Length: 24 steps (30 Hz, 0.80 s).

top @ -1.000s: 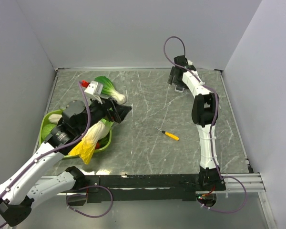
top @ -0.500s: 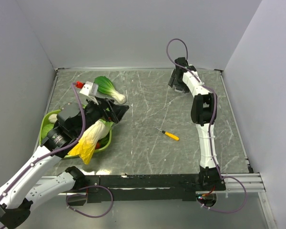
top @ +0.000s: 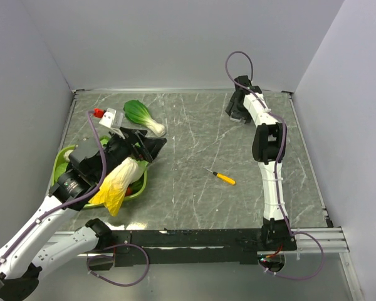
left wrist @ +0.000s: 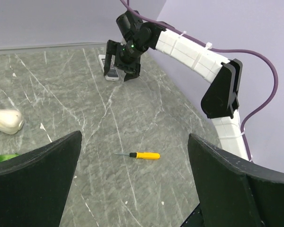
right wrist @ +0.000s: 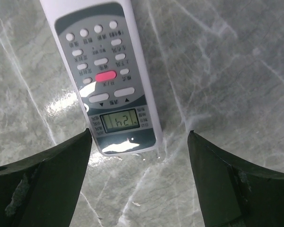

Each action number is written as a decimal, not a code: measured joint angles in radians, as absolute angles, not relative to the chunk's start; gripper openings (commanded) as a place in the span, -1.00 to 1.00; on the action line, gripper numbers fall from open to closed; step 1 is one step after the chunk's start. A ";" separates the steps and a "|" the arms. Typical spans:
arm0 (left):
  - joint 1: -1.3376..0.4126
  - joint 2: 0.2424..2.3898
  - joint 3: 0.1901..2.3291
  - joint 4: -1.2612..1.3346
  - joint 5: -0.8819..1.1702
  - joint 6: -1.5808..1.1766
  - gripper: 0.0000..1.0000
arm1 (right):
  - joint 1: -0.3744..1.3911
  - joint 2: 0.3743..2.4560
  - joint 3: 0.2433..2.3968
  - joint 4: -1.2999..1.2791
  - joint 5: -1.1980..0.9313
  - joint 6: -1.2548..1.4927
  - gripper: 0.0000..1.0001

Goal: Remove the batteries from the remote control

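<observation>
Right hand (right wrist: 138, 133) wide open above face-up remote control (right wrist: 104, 75); display end between fingers (right wrist: 38, 179), untouched.

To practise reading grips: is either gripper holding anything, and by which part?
Nothing is held. The right gripper stands open over the face-up remote control; the left gripper is open and empty.

Table (top: 188, 200) centre offers open passage. Obstacles: yellow-handled screwdriver (top: 225, 179) at 4 o'clock; bok choy (top: 144, 117) at 11 o'clock; green bowl (top: 56, 169) of vegetables (top: 116, 188) at 9 o'clock; right arm (top: 267, 147) along 3 o'clock edge. Walls (top: 175, 44) enclose three sides.
</observation>
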<state>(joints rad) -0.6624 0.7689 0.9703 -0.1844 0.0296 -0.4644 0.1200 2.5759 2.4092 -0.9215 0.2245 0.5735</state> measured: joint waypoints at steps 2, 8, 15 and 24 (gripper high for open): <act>-0.662 0.764 0.970 -0.184 0.028 -0.465 0.98 | 0.120 2.577 2.408 -0.926 0.216 0.579 0.82; -0.662 0.762 0.970 -0.185 0.026 -0.465 0.98 | 0.120 2.577 2.408 -0.928 0.200 0.596 0.75; -0.662 0.762 0.970 -0.185 0.025 -0.465 0.98 | 0.120 2.577 2.408 -0.917 0.200 0.603 0.40; -0.662 0.758 0.970 -0.184 0.022 -0.464 0.98 | 0.120 2.577 2.402 -0.894 0.191 0.582 0.22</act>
